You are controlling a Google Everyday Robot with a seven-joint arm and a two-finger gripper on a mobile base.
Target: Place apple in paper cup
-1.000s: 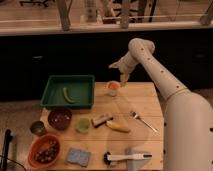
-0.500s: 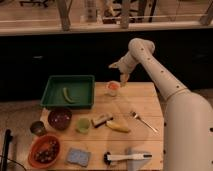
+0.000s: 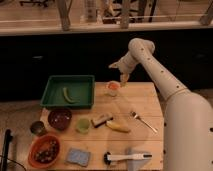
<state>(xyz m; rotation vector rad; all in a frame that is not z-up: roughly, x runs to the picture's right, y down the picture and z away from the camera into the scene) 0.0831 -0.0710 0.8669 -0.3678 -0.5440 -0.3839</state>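
The paper cup (image 3: 113,90) stands at the back of the wooden table (image 3: 145,107), pale and thin-walled. The orange-red apple (image 3: 113,86) sits in its mouth. My gripper (image 3: 122,77) hangs just above and to the right of the cup, pointing down, apart from the apple.
A green tray (image 3: 85,82) with a curved green piece stands left of the cup. In front are a dark bowl (image 3: 59,118), a light green cup (image 3: 83,124), a yellow banana-like piece (image 3: 119,127), a fork (image 3: 142,120), a grey cup (image 3: 37,128), an orange bowl (image 3: 44,150), a sponge (image 3: 77,156) and a brush (image 3: 127,157).
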